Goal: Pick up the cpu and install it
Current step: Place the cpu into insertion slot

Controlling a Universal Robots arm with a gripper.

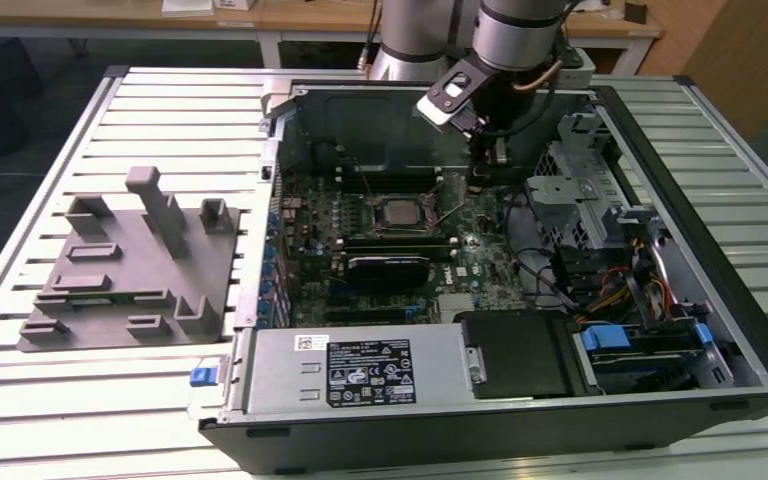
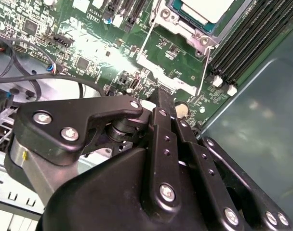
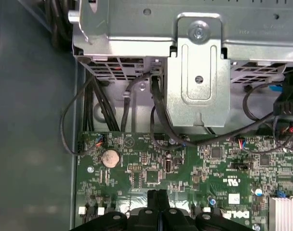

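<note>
Stands at the far side of the scene as one grey arm (image 1: 515,30), right of centre in the exterior view, forearm pointing steeply down. Carries a black wrist (image 1: 504,95) with a pale camera block (image 1: 448,98) on its left. Ends in a slim black gripper (image 1: 482,172) aimed straight down. In the first wrist view, fingers (image 3: 153,199) pressed flat together, a thin seam between. In the second wrist view, linkage bars (image 2: 163,144) folded inward toward the tips.
</note>
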